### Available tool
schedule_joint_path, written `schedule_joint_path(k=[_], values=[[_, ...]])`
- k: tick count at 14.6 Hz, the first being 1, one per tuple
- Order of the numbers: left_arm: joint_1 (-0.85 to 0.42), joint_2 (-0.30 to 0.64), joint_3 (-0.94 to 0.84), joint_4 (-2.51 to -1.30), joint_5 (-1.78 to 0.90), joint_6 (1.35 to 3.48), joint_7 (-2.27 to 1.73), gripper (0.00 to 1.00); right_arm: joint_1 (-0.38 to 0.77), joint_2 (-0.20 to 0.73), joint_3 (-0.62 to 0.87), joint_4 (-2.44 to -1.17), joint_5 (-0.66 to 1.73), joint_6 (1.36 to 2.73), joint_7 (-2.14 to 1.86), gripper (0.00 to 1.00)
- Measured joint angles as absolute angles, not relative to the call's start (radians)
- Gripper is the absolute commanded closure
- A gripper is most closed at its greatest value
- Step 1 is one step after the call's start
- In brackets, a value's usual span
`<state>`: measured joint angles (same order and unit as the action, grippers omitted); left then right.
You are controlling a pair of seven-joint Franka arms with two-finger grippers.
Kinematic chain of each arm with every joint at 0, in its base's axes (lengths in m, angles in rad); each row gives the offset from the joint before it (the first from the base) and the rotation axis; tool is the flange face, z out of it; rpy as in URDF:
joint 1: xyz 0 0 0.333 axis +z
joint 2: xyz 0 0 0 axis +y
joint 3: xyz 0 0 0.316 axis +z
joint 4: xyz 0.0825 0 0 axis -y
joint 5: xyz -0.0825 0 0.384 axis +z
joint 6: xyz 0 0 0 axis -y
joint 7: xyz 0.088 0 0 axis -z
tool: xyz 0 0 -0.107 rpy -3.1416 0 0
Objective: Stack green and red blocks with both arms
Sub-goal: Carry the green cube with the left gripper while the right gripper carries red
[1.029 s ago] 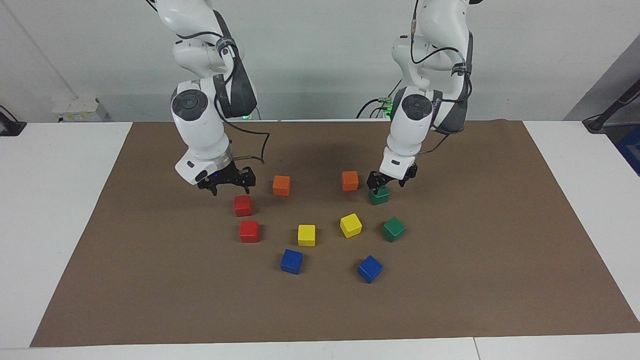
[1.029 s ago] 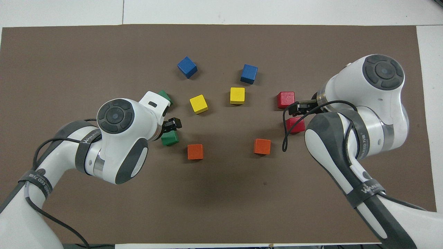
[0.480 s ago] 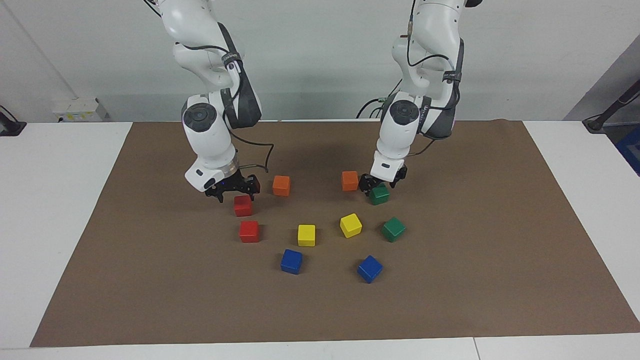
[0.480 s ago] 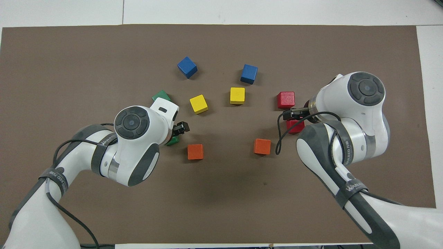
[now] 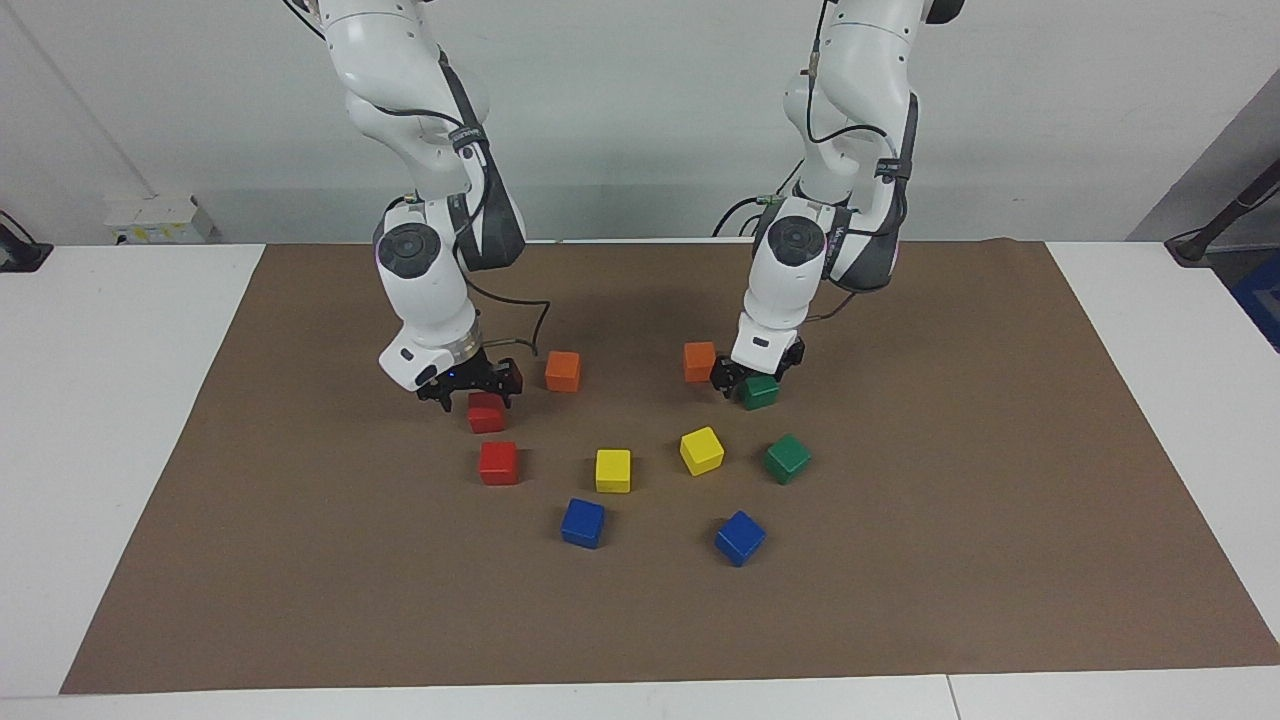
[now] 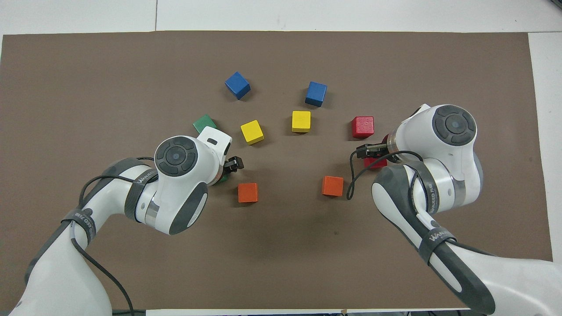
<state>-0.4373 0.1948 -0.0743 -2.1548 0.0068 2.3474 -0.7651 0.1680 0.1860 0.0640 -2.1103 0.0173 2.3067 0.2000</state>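
The brown mat (image 5: 900, 560) covers most of the white table (image 5: 120, 400); bare mat lies all around the cube cluster, widest toward both table ends and along the edge nearest the robots. The mat is flat, matte and paper-like, with a slightly uneven edge nearest the robots. A plain pale wall (image 5: 640, 120) closes the room at the robots' end of the table.

The right gripper (image 5: 468, 392) is low over the nearer red block (image 5: 486, 413), its fingers spread to either side of the block's top; the jaws are released and nothing is grasped. The farther red block (image 5: 498, 463) sits just beside it, apart, on the mat.

The left gripper (image 5: 745, 380) is down at the nearer green block (image 5: 759, 391), jaws released and not clenched on it; contact cannot be told. The farther green block (image 5: 787, 458) rests turned at an angle, well clear of the arm.

All cubes are small, matte and equal in size. Two orange cubes (image 5: 563, 371) lie between the grippers, one close to each. Two yellow cubes (image 5: 613, 470) lie mid-cluster, and two blue cubes (image 5: 583, 523) lie farthest from the robots. No cube is stacked.

Both arms are glossy white with dark grey joint caps and black cables.
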Motion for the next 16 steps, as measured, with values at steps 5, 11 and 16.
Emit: schedule_joint_path(k=[5,11,16], values=[[-0.437,0.203,-0.074,-2.155,0.007,2.347,-0.765,0.27,0.177,0.211,0.064,-2.125,0.017,2.338,0.2,0.0],[-0.435,0.201,-0.066,-2.162,0.007,2.306,-0.736,1.0,0.177,0.237,0.064,-2.134,0.017,2.387,0.2,1.0],[-0.257,0.184,-0.049,-2.048,0.008,2.147,-0.465,1.0,0.173,0.235,0.061,-2.118,0.017,2.344,0.2,1.0]])
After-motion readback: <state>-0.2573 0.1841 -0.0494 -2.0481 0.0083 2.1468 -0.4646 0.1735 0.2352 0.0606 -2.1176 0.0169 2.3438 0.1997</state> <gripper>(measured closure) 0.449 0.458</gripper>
